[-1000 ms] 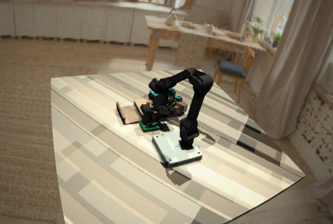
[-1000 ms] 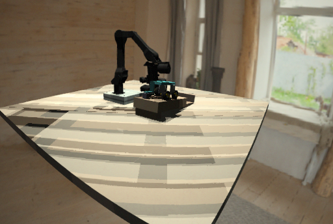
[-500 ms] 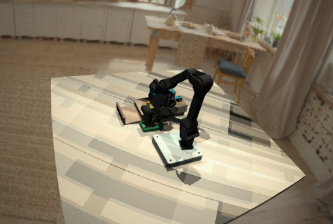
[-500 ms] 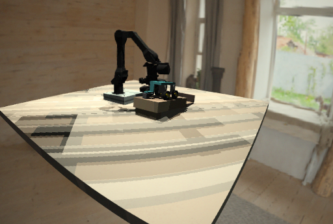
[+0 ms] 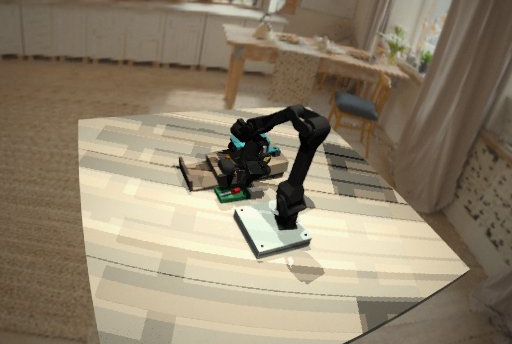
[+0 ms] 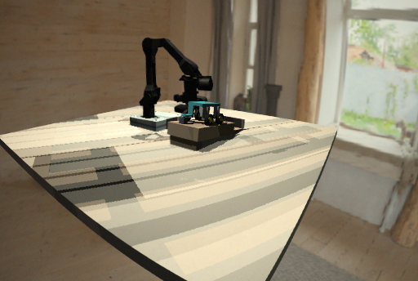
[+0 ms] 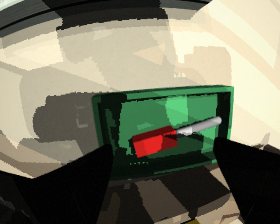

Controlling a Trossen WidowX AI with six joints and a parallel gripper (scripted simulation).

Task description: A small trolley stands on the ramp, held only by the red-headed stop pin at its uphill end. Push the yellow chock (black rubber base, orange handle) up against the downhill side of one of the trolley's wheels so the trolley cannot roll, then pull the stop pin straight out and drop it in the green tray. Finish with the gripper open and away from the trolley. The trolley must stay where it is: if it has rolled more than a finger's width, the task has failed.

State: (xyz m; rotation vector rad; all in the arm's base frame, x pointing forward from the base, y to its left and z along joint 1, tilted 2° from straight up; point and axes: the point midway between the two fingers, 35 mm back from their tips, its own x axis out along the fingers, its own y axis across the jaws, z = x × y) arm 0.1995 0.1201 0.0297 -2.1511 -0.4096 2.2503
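Observation:
The stop pin (image 5: 235, 191) (image 7: 155, 143), red-headed with a grey shaft, lies in the green tray (image 5: 233, 200) (image 7: 163, 90). My gripper (image 5: 240, 180) (image 7: 164, 148) is open and empty above the tray, with the pin lying below and between the fingertips in the wrist view. The teal trolley (image 5: 236, 144) (image 6: 205, 104) stands upright on the wooden ramp (image 5: 279, 166) (image 6: 184, 131). A small orange bit, probably the handle of the chock (image 5: 227, 157), shows at the trolley's downhill side. The arm hides most of the chock, and its contact with a wheel cannot be seen.
The ramp's low end has a raised end board (image 5: 185, 173) (image 6: 237, 122). The ramp's side is close beside the tray. The arm's pale base plate (image 5: 265, 232) (image 6: 143, 121) stands on the near side of the tray in the top view.

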